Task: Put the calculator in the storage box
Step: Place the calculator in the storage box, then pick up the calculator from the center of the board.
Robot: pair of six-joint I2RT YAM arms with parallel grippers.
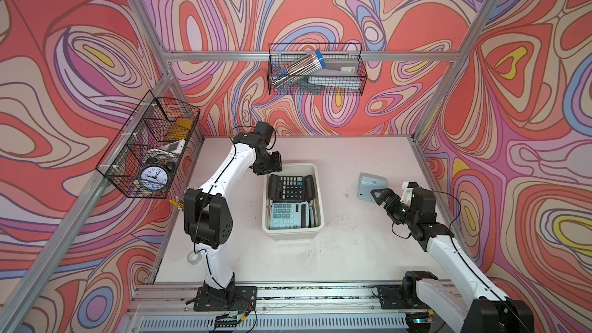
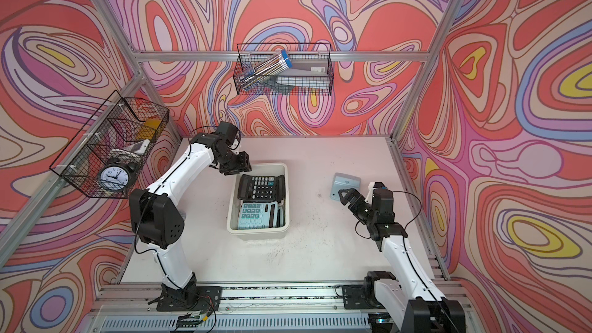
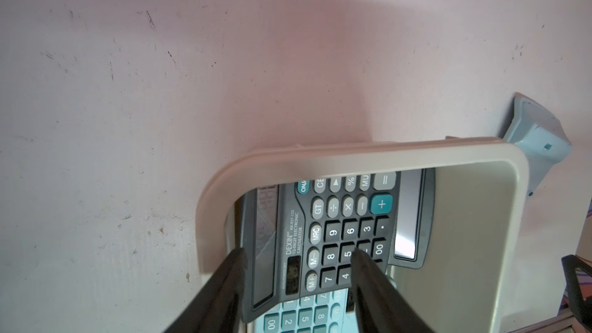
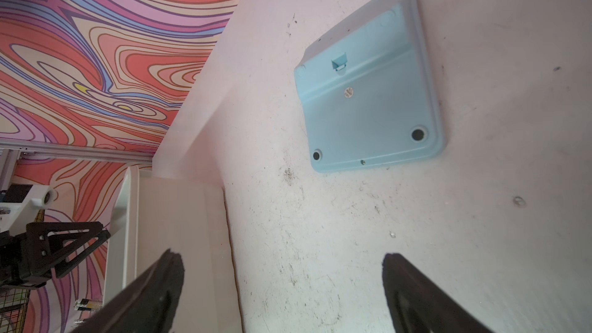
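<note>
Black calculator (image 1: pixel 290 187) in storage box (image 1: pixel 320 200); left claw (image 3: pixel 298 252) above, apart, empty. Right claw (image 4: pixel 282 257) wide apart near face-down blue calculator (image 4: pixel 371 91). Your next move, judged: straddle, clamp.

the teal calculator (image 1: pixel 283 216) in the storage box (image 1: pixel 301 165) lies partly under the black calculator (image 1: pixel 290 187), so that end is hidden in both top views. what sits beside it at the box wall is too dark to tell. in the left wrist view the picture's edge cuts it off, along with the fingers of the left gripper (image 3: pixel 298 253). the blue calculator (image 4: pixel 371 107) lies face down on the table (image 4: pixel 480 187), keys hidden. in a top view the right gripper (image 1: pixel 382 195) covers its near corner. things behind the clock (image 1: pixel 153 177) in the wire basket (image 1: pixel 121 168) are too small to name.
</note>
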